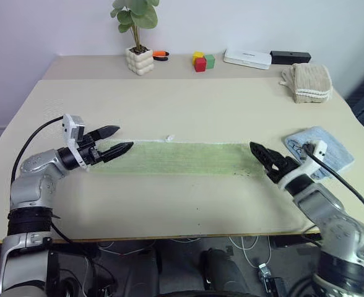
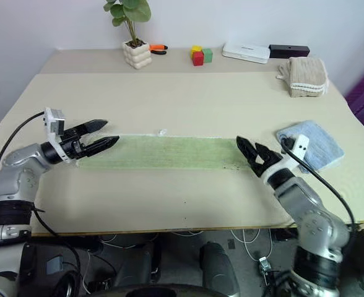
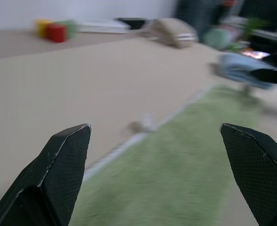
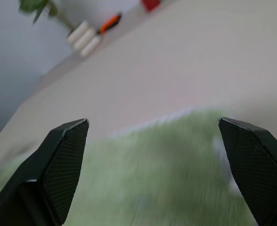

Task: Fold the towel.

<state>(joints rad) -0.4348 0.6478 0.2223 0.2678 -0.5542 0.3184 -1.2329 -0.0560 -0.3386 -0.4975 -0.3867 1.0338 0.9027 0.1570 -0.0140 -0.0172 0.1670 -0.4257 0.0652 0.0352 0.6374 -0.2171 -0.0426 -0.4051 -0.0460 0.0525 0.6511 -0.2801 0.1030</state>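
- You see the towel, light green terry with a white edge and a small white loop tag on its far side; it lies flat as a narrow strip mid-table
- Its long axis runs left to right between your grippers
- Your left gripper and right gripper both stand spread wide, holding nothing, one at each end of the towel

Head cameras look down over the counter; each wrist camera faces close along the green towel from opposite ends.

Beige table; green towel flat; blue towel near.
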